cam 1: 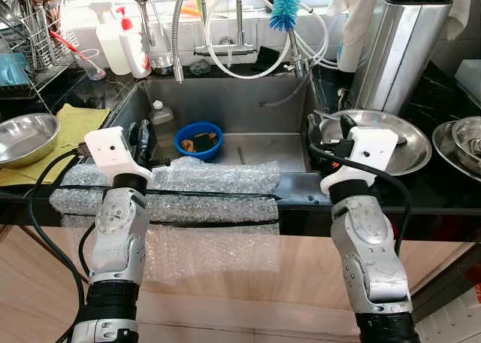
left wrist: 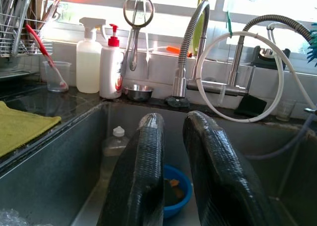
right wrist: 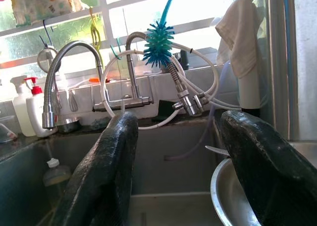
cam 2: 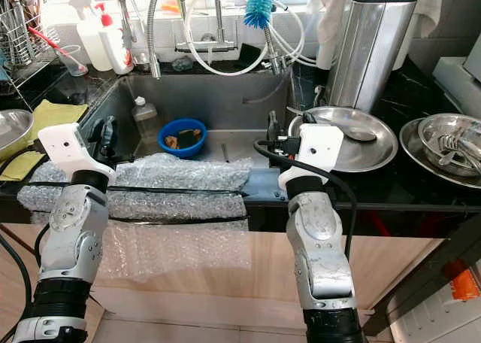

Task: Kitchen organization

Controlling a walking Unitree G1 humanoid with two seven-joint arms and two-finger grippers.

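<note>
Taking the sink (cam 1: 225,95) as the landmark, nearest the robot a sheet of bubble wrap (cam 1: 203,196) pads the sink's front edge and hangs down the cabinet face. Both arms reach over that edge.

The left gripper (cam 1: 143,141) hangs just inside the sink's front left corner, its fingers (left wrist: 143,176) a narrow gap apart with nothing between them. The right gripper (cam 1: 334,132) sits at the sink's right rim, fingers spread wide and empty, one finger (right wrist: 257,156) over the near lip of the large steel plate (cam 1: 409,144) on the counter right of the sink.

Further in, on the sink floor, lies a small blue bowl (cam 1: 199,140) with some brownish scraps in it, and just left of it stands a clear plastic bottle (cam 1: 160,121) against the sink's left wall. In the left wrist view, the bowl (left wrist: 173,191) lies straight ahead of and below the left fingers, so the left arm is plainly the nearer one; the bowl is round, so no long axis matters. My judgement is that the coming move is a short forward and downward reach by the left gripper, which would need to open wider first.

Behind the sink stand the faucet (cam 1: 179,34), a blue bottle brush (cam 1: 285,4) and soap bottles (cam 1: 124,42).
</note>
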